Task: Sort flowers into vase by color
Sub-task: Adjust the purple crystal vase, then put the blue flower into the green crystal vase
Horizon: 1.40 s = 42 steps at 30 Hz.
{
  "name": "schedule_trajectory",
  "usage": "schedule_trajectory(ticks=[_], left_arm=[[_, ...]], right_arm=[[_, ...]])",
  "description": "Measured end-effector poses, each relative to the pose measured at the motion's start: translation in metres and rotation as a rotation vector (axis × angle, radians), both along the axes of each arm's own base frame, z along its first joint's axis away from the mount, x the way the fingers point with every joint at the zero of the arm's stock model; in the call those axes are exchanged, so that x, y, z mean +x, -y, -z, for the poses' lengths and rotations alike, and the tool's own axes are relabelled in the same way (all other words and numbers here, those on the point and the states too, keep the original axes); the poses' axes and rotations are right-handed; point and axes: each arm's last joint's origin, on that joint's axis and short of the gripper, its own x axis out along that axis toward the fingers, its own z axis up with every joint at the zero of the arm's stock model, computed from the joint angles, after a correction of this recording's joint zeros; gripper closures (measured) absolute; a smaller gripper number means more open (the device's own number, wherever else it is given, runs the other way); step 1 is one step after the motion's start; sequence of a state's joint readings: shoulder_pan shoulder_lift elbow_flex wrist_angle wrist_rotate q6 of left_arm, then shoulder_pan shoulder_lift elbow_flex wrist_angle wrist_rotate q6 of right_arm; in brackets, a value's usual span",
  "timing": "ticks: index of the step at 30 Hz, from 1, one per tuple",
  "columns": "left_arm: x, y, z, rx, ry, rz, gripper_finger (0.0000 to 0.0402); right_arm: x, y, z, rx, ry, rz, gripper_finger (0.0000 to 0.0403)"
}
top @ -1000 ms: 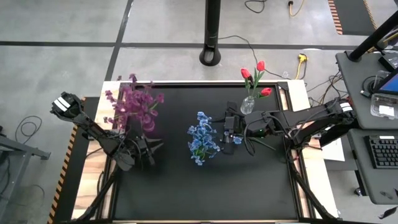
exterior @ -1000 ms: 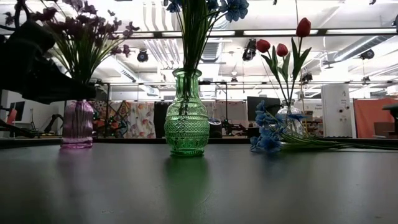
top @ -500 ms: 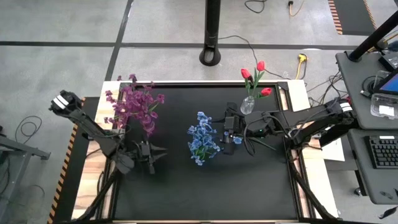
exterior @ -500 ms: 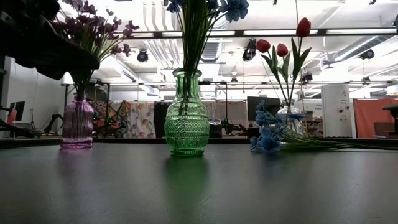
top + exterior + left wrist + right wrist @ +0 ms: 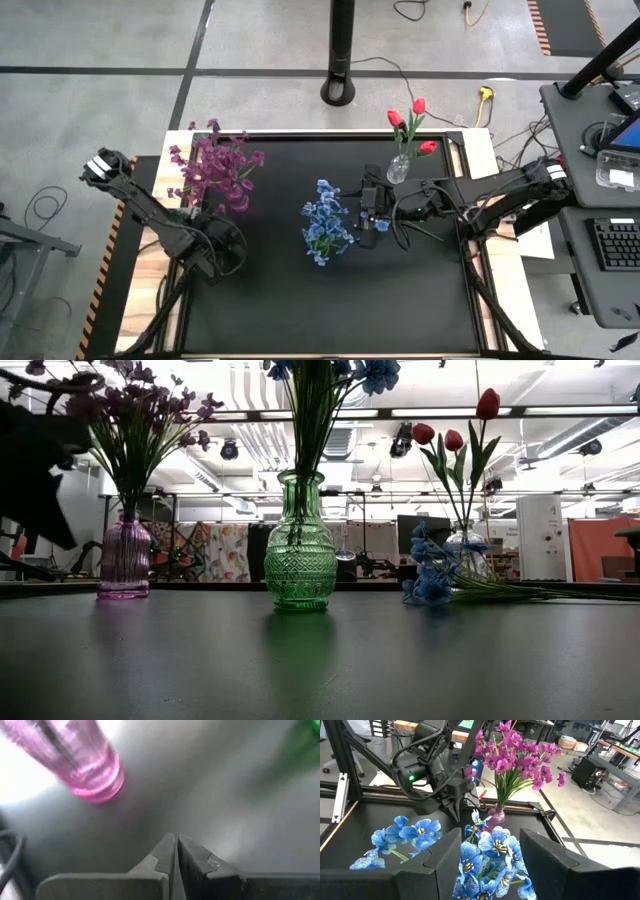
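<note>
**Left tool shuts empty beside the purple vase; right tool holds its place beside the blue blooms**

The left tool (image 5: 176, 851) now has its two dark fingers pressed together with nothing between them — a second ago they stood a little apart. In the high view this left tool (image 5: 222, 252) has also swung round over the black surface (image 5: 330, 300), near the ribbed pink-purple glass vase (image 5: 82, 762) but not touching it. That vase carries the bunch of purple-magenta blossom clusters on thin green stems (image 5: 213, 170), which stand upright and look settled; my judgement is that the purple sorting is done and this arm is clearing off.

The right tool (image 5: 368, 210) has not shifted. Its fingers stand apart, beside the blue blossom clusters (image 5: 487, 857); whether they press on any stem I cannot tell. Those blue flowers rise from the green patterned glass vase (image 5: 299, 545) in the middle of the surface.

Beyond it, a loose spray of blue blossoms (image 5: 432, 575) lies flat on the surface, near the clear glass vase (image 5: 398, 170) that holds the red tulip-like buds (image 5: 410, 115) at the far right corner.

So one blue spray seems left to place — probably the right arm's job, as it lies close to that arm.
</note>
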State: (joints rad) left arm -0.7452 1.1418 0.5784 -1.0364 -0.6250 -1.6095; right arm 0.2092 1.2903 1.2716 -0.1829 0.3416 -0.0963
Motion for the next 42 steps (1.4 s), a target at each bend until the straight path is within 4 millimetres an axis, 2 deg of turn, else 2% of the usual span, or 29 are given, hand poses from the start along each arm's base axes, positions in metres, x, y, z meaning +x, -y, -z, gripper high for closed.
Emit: schedule_trajectory(ticks=[4, 12, 21, 28, 35, 42], left_arm=[[0.001, -0.004, 0.006, 0.107, 0.017, 0.008, 0.0400], [0.007, -0.028, 0.012, 0.296, 0.035, -0.155, 0.0401], [0.018, -0.045, 0.021, 0.350, -0.077, -0.249, 0.0402], [0.015, -0.050, 0.029, 0.415, -0.119, -0.250, 0.0402], [0.008, -0.053, 0.033, 0.387, -0.125, -0.278, 0.0402], [0.025, -0.040, 0.015, 0.226, -0.251, -0.136, 0.0401]], right_arm=[[0.000, 0.000, 0.000, -0.003, 0.000, -0.001, 0.0209], [0.000, 0.000, 0.000, -0.006, 0.005, -0.002, 0.0209], [0.006, -0.001, 0.007, -0.016, -0.020, -0.004, 0.0209], [0.006, -0.001, 0.007, -0.030, -0.023, -0.008, 0.0209], [0.006, -0.001, 0.007, -0.030, -0.024, -0.008, 0.0209], [-0.004, 0.001, 0.001, 0.013, -0.109, 0.013, 0.0209]])
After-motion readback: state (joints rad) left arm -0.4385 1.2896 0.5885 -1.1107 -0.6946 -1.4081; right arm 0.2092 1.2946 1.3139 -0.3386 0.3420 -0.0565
